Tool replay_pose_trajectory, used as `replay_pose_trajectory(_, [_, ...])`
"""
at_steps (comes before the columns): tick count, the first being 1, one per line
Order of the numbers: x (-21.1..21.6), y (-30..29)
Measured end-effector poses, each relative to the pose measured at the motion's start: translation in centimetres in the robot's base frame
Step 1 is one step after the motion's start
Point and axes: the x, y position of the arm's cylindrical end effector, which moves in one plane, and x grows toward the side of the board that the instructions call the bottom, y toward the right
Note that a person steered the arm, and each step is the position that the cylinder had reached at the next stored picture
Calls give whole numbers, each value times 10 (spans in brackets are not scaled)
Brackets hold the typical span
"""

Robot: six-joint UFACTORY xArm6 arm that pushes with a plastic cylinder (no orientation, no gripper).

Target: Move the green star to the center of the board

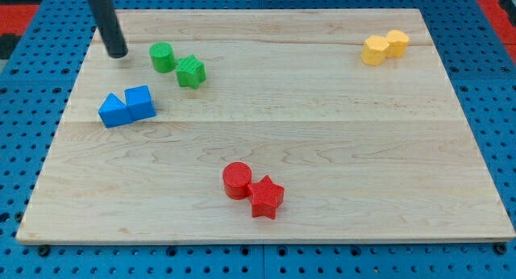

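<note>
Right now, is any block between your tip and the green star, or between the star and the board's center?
Yes: the green cylinder sits between my tip and the green star. From the star toward the board's center, no block stands in the way.

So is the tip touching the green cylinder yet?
Apart. The camera view shows bare wood between my tip and the green cylinder; the green star lies beyond it.

We see the wooden board (266,134) evenly and brightly lit, without glare. Only small soft shadows hug the blocks, as under the red star (267,197). Focus is sharp throughout, and the board's edges look straight.
</note>
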Motion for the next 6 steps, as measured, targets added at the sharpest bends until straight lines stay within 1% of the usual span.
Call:
replay_pose_trajectory(1, [0,9])
replay_pose_trajectory(3, [-2,81])
replay_pose_trajectory(5, [56,135])
replay_pose_trajectory(6, [61,172])
